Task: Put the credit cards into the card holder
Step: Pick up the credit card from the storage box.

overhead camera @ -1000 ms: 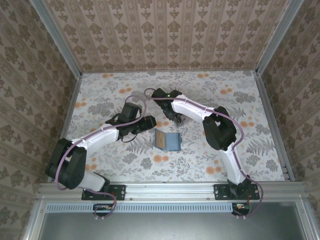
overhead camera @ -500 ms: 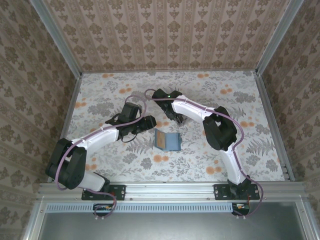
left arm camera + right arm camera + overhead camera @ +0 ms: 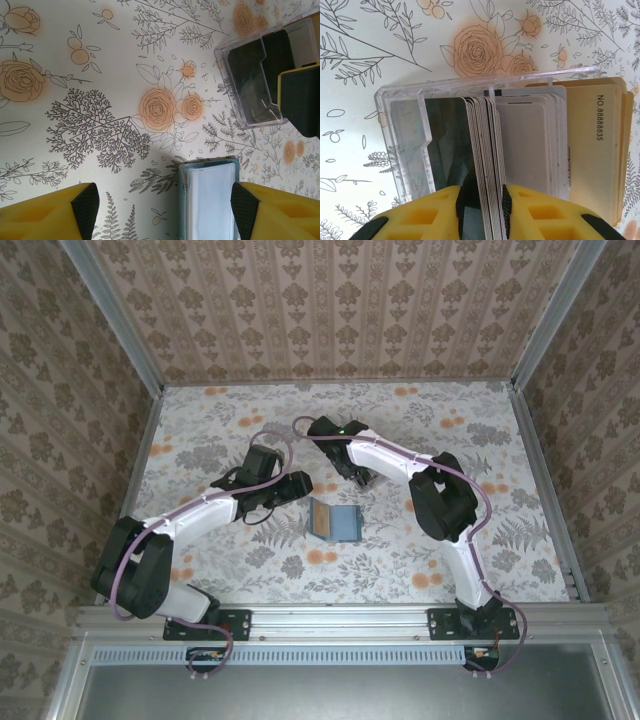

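The card holder (image 3: 333,523) lies open on the floral table, teal with a pale blue-grey inside (image 3: 210,200). My left gripper (image 3: 298,484) hovers open just left of it; in the left wrist view its fingertips (image 3: 162,207) straddle the holder's near end without touching. The credit cards (image 3: 485,140) stand on edge as a pale stack in a clear plastic box (image 3: 410,140). My right gripper (image 3: 482,200) reaches down into the box, closing around several of these cards, its black pads on both sides. More white and tan cards (image 3: 597,145) lean at the right.
The clear box (image 3: 250,85) sits just behind and right of the holder, with my right gripper's yellow finger (image 3: 300,100) in it. Patterned walls close in the table on three sides. Open tabletop lies to the left and front.
The right jaws have narrowed around the stack of cards, and the right arm has shifted slightly. The left arm and the card holder have not moved.
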